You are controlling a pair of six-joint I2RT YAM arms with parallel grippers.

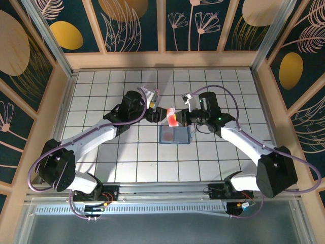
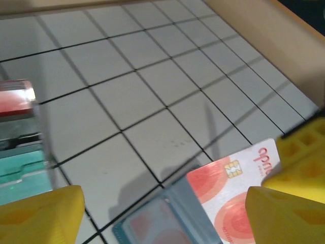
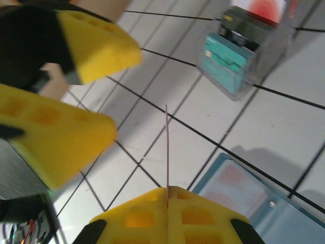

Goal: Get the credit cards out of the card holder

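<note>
Right claw (image 3: pixel 167 195): closed on one salmon-red credit card (image 2: pixel 231 190), held just above the card holder (image 1: pixel 175 135). Left claw (image 3: pixel 122 94): open wide, gripping nothing, beside the card. The single slate-blue card holder lies open on the desk (image 1: pixel 127 162). One clear plastic box (image 1: pixel 151 94) stands nearby.

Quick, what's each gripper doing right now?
Left gripper: open, holding nothing.
Right gripper: shut on the credit card.
</note>
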